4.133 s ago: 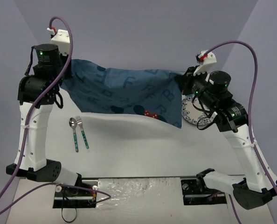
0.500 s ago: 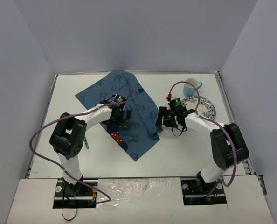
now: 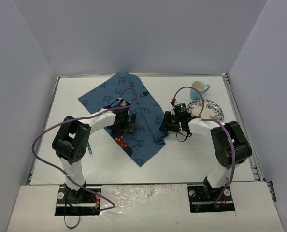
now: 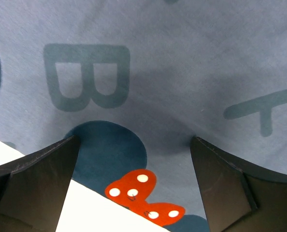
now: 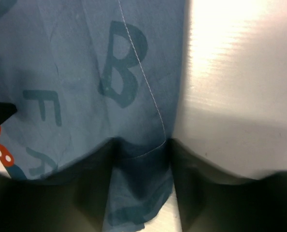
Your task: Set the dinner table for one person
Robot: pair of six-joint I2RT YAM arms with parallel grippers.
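Top external view: the worktop (image 3: 192, 159) is a large white flat slab with thin metal edge trim, walled on three sides, and both arms are bolted at its near edge. Judged from this, it is rigid, fixed and smooth. It is a surface to lay things on, not something to grasp, and light items will probably slide on it.

A dark blue letter-printed cloth (image 3: 102, 96) lies on the worktop left of centre, turned diagonally and with a fold along its right edge. It looks soft and limp. It should be taken by a hem or corner, since a flat press in the middle offers no hold.

Left pincer (image 3: 128, 128): low over the middle of the cloth, jaws wide, holding nothing. The left wrist view shows both fingers (image 4: 42, 179) spread over the fabric, with a red spotted bow print (image 4: 143, 195) between them.

Right pincer (image 3: 166, 126): at the cloth's right edge, jaws narrow. The right wrist view shows the stitched hem lying between the fingers (image 5: 97, 179). Whether they have actually clamped it cannot be told.

Surroundings:
- A patterned plate (image 3: 212, 110) lies just right of the right pincer.
- A cup (image 3: 199, 88) with a blue handle stands just behind the plate.
- A teal handle (image 3: 90, 149), probably cutlery, lies by the left arm, mostly hidden.

Obstruction risk: the plate and cup sit near the right arm's path, so any pull of the cloth to the right could strike them.
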